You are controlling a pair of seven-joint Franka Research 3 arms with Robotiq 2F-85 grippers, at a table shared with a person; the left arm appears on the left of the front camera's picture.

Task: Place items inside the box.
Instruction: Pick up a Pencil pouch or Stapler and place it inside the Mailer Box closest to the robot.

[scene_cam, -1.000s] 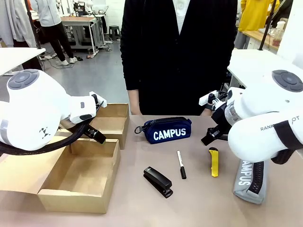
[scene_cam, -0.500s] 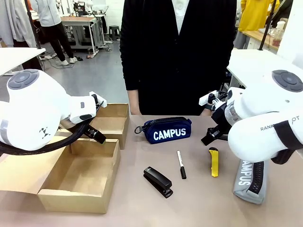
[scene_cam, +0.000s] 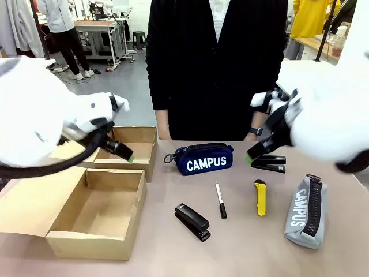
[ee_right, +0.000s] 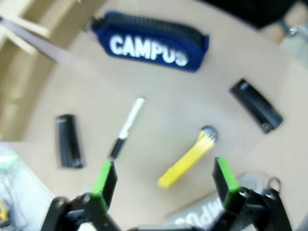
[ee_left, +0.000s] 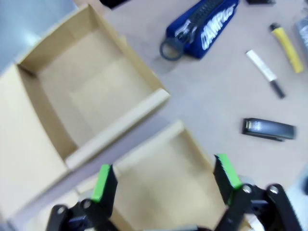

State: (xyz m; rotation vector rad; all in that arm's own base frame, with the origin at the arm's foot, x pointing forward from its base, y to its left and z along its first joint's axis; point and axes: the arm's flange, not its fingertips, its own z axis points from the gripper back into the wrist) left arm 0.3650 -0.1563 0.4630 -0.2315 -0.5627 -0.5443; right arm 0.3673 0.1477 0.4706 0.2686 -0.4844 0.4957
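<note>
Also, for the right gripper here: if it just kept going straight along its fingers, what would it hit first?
Probably the yellow utility knife, which lies on the table ahead between the right gripper's open fingertips, though depth is hard to judge.

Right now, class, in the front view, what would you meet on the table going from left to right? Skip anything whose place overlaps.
Nearer open box → nearer black stapler → black-and-white marker pen → yellow utility knife → grey "CAMPUS" pouch
</note>
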